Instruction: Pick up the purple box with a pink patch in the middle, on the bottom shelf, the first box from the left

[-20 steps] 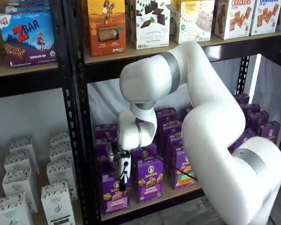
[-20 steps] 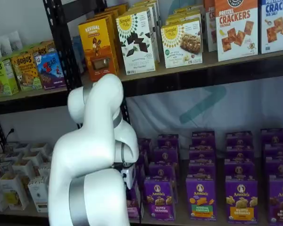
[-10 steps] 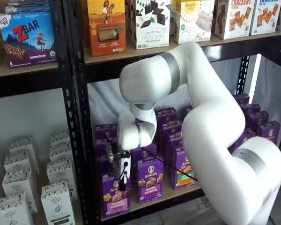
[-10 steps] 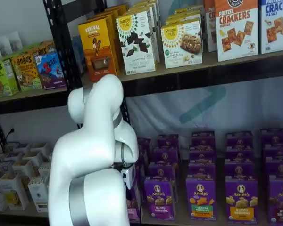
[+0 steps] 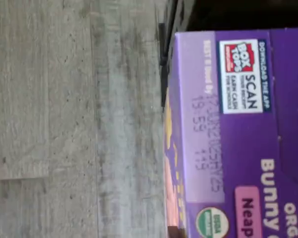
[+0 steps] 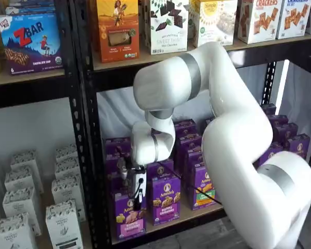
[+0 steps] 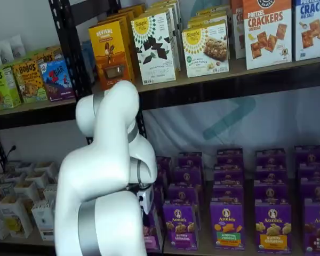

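The purple box (image 6: 129, 218) stood upright at the left front of the bottom shelf (image 6: 194, 213), its pink band low on the front, just beside a like carton with a purple band (image 6: 166, 199). In the other shelf view only a pink sliver of it (image 7: 151, 239) showed past the arm.

The white arm (image 6: 233, 129) rose from the lower right, bent over at a big elbow below the upper shelf and dropped its wrist straight down in front of the shelf's left end. The gripper (image 6: 137, 196) hung over the box's top edge with a cable beside it, its black fingers clenched on the purple box.

The wrist view was turned on its side and looked down past the box top (image 5: 243, 134) to the grey floor (image 5: 74, 119). There the top read "BOX TOPS", "SCAN", "DOWNLOAD THE APP", a faint "BEST IF USED BY" stamp, "BUNNY" and a pink patch starting "Neap", with a round green organic seal.

On the fronts, "Annie's" could be read. On the upper shelf stood "Simple Mills" (image 7: 154, 45), "REVIVAL" (image 7: 112, 53) and "PRETZEL CRACKERS" (image 7: 266, 32) boxes, and a "ZBAR" box (image 6: 31, 44) sat on the neighbouring rack.
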You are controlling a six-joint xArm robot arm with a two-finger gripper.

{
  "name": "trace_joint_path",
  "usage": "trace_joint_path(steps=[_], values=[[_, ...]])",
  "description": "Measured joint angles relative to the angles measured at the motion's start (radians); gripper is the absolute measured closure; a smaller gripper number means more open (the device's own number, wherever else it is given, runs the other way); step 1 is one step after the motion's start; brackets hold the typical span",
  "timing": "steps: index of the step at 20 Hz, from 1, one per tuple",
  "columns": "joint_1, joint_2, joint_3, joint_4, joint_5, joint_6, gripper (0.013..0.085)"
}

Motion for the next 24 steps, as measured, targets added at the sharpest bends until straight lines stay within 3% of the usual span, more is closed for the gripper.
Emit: trace_joint_path(steps=[14,16,19,22,24], values=[[0.018,-0.159,0.212,0.054,-0.067,-0.039,0.0650],[0.019,-0.191,0.249,0.044,-0.075,-0.029,0.0650],[0.018,-0.249,0.319,-0.020,-0.080,0.029,0.0650],[0.022,-0.300,0.373,-0.001,-0.084,0.014,0.0650],[0.020,-0.320,0.392,-0.024,-0.077,0.035,0.0650]])
